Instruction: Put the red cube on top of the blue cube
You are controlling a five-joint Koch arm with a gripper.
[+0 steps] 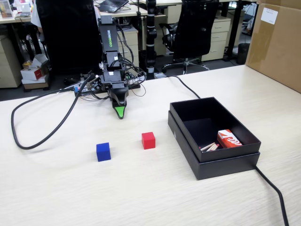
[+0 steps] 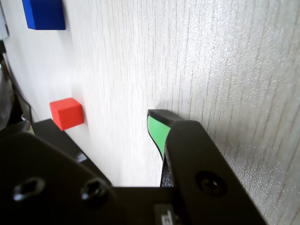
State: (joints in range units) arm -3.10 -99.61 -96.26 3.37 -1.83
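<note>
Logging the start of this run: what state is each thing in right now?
red cube: flat on the table, free, nothing on it.
blue cube: flat on the table, apart from the red one, top bare.
pincer: tip down near the table, holding nothing; open or shut unclear.
black box: open, red-and-white packet inside.

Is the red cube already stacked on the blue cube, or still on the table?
Still on the table. In the fixed view the red cube sits flat on the table, apart from the blue cube; nothing rests on either.
</note>
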